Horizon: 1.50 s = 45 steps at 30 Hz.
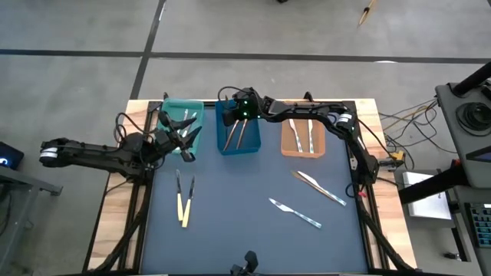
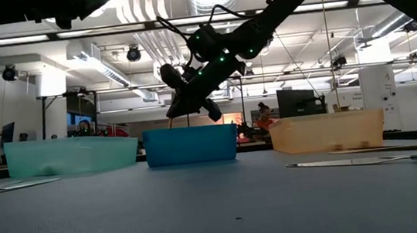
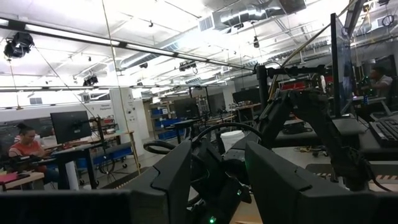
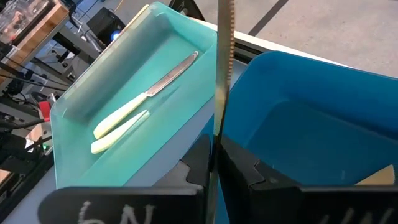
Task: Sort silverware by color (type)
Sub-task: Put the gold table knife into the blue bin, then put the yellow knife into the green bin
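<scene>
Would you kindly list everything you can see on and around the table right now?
Trays: three, teal, blue, orange, in a row at the table's far edge.
Cutlery in teal tray: two, cream handles.
Cutlery in blue tray: two, brownish.
Cutlery in orange tray: two, pale.
Loose cream pair: two, table's left.
Tan knife: one, table's right.
Blue-handled knives: two, table's right.
Held knife: one, upright above the blue tray.
People: at least two, in the room around.
Left gripper: open, empty, by the teal tray.
Right gripper: shut on the held knife.
</scene>
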Tool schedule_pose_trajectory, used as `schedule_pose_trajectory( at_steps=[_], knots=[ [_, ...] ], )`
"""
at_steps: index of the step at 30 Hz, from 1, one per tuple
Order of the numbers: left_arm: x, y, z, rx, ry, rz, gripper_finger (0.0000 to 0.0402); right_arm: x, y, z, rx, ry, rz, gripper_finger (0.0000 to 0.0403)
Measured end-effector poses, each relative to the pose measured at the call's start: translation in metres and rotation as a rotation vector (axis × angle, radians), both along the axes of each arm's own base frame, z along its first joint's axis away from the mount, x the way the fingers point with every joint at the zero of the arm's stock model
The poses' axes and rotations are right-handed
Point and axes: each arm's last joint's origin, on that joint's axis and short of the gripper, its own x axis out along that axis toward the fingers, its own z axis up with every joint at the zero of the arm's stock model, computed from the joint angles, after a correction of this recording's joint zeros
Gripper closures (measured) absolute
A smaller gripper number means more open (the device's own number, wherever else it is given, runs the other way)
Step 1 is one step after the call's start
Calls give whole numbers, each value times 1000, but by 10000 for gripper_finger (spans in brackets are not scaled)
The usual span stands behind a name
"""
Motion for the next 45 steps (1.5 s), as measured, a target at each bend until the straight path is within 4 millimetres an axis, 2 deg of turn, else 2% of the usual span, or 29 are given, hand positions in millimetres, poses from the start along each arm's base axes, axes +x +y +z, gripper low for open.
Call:
schedule_pose_trajectory(
  at_steps=[14,27,31,35,45],
  knots=[
    [0,0,0,0,-2,0,269,0,0,0,0,0,0,324],
    [0,0,0,0,-1,0,269,-1,2,4,1,-4,41,328],
    [0,0,0,0,0,0,269,-5,7,24,-9,-27,103,334],
    [0,0,0,-2,0,-2,269,-14,21,49,-58,11,154,339],
    [5,-1,-4,-46,0,-42,269,-49,89,121,-227,133,363,349]
  ],
)
